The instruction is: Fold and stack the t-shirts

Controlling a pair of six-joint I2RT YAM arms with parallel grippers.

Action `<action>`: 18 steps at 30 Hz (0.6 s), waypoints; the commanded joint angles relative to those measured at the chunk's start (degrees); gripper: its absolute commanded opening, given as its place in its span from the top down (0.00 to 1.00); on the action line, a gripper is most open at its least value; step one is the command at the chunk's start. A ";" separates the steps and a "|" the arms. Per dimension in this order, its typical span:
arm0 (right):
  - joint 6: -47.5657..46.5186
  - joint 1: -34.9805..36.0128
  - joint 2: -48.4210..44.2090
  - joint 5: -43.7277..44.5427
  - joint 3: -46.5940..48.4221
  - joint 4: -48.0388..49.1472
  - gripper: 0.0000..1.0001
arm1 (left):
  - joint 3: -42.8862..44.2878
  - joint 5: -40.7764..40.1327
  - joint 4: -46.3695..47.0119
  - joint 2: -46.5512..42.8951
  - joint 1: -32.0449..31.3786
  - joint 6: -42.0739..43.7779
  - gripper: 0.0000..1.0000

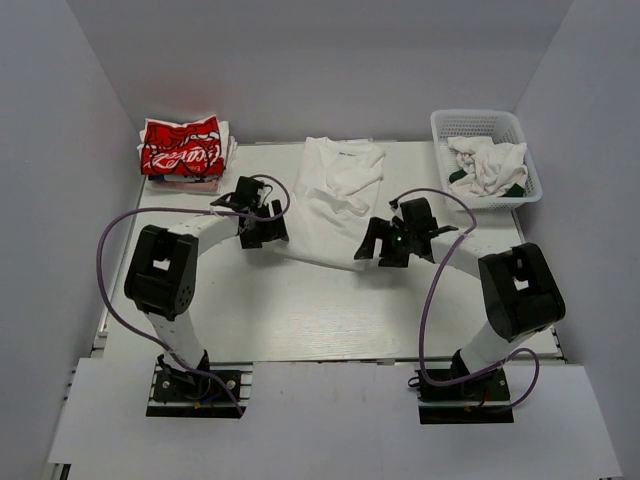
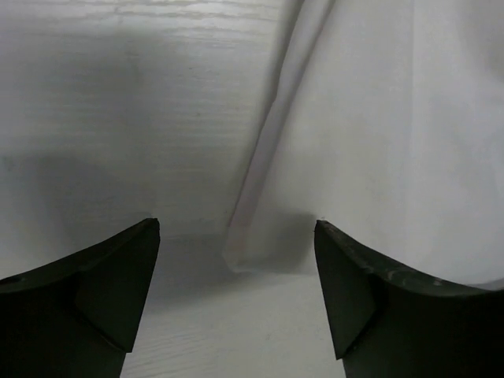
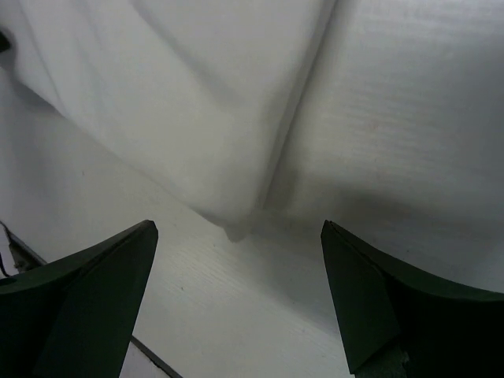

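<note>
left gripper: my jaws stand spread wide and grip nothing; the near-left corner of the white t-shirt lies flat on the table just ahead, between them.
right gripper: mine too is wide apart and empty, poised over the shirt's near-right corner.
white t-shirt: mid-table, plain side up; its long axis runs 6 to 12 o'clock, leaning slightly toward 1; the straight edge points to 6, the rumpled end to 12.
red t-shirt: far at 11 o'clock, white script up, atop a folded pile.
basket: far at 1 o'clock, holding crumpled white cloth.
</note>
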 commanded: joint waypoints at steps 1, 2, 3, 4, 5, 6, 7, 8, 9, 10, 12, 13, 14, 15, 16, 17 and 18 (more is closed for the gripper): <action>2.80 0.40 -0.58 -6.36 -2.60 7.61 0.09 | -4.24 1.10 3.36 -4.09 0.42 -0.20 0.14; 3.06 0.41 -0.23 -6.89 -3.13 7.61 0.11 | -4.94 1.97 3.36 -4.09 0.42 -0.20 0.18; 3.41 0.58 0.04 -7.25 -3.22 7.96 0.11 | -4.95 3.54 4.23 -4.09 0.42 -0.20 0.22; 3.85 0.58 0.83 -8.47 -3.57 8.57 0.13 | -5.82 4.51 5.02 -3.22 0.42 -0.20 0.27; 4.81 0.93 1.18 -8.66 -4.44 9.19 0.16 | -6.53 5.65 5.72 -2.25 0.42 -0.20 0.34; 5.17 1.11 1.62 -9.35 -4.45 9.46 0.18 | -6.53 8.28 5.73 -1.63 0.42 -0.20 0.41; 5.26 1.46 2.15 -9.19 -4.54 9.63 0.18 | -6.53 9.26 5.73 -1.63 0.42 -0.20 0.50; 5.87 1.64 2.06 -8.75 -4.71 9.72 0.20 | -7.23 9.27 5.73 -0.93 -0.10 -0.20 0.56; 5.96 1.90 2.50 -8.05 -4.80 9.98 0.22 | -7.85 9.27 6.25 -0.93 -0.11 -0.20 0.62; 5.96 1.82 3.20 -7.87 -4.71 10.07 0.22 | -8.90 8.57 7.22 -0.93 -0.11 -0.20 0.77; 5.79 1.73 4.43 -7.78 -3.41 9.03 0.26 | -8.91 8.04 7.23 -1.45 -0.11 -0.73 0.91; 5.61 1.90 5.31 -7.87 -2.96 8.50 0.28 | -8.91 8.04 7.23 -1.45 -0.11 -0.73 0.99; 5.70 2.08 5.58 -7.95 -2.78 8.58 0.30 | -8.91 8.04 7.23 -1.45 -0.11 -0.73 1.00; 5.87 2.43 6.01 -7.96 -2.61 8.41 0.34 | -8.91 8.04 7.23 -1.45 -0.11 -0.73 1.00; 5.96 2.43 6.63 -7.00 -2.60 8.14 0.38 | -9.43 8.56 7.83 -1.45 -0.11 -0.73 1.00; 5.96 2.43 6.72 -6.73 -2.60 7.79 0.44 | -9.43 8.57 7.84 -1.45 -0.11 -0.73 1.00; 5.96 2.52 7.07 -5.94 -2.08 7.27 0.59 | -9.43 8.57 7.84 -1.45 -0.11 -0.73 1.00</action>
